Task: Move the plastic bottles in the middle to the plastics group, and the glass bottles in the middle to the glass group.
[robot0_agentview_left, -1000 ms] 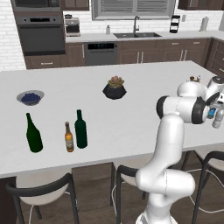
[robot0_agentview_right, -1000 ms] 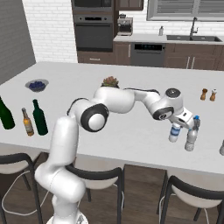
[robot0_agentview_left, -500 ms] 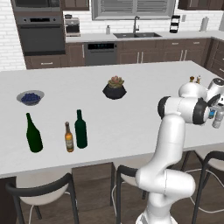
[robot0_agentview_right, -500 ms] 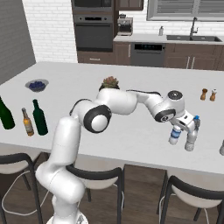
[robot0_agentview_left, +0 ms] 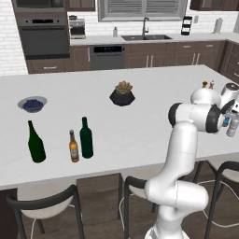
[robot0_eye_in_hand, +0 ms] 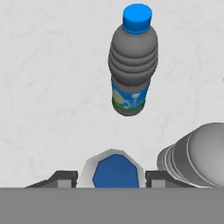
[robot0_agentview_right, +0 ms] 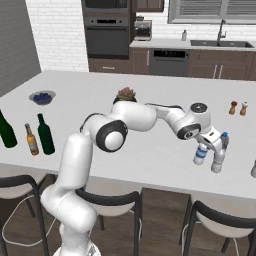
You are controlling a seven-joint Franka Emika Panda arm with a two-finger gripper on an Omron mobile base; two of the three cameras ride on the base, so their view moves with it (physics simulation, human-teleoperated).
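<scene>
Our gripper (robot0_eye_in_hand: 112,181) has kept narrowing over the last second and now clasps a small plastic bottle (robot0_eye_in_hand: 114,170), its fingers (robot0_eye_in_hand: 61,179) pressed to either side of the blue cap. The white arm (robot0_agentview_right: 150,117) reaches across the long pale kitchen island (robot0_agentview_left: 140,88) to its right end, where this bottle stands among the plastics: a blue-capped water bottle (robot0_eye_in_hand: 131,65) just ahead and a grey one (robot0_eye_in_hand: 197,157) touching close beside. Far to the left, well apart, the green wine bottle (robot0_agentview_left: 35,143), straight green bottle (robot0_agentview_left: 86,138) and brown beer bottle (robot0_agentview_left: 73,146) stand together. We judge the glass sorted and this bottle about to be set down or lifted.
</scene>
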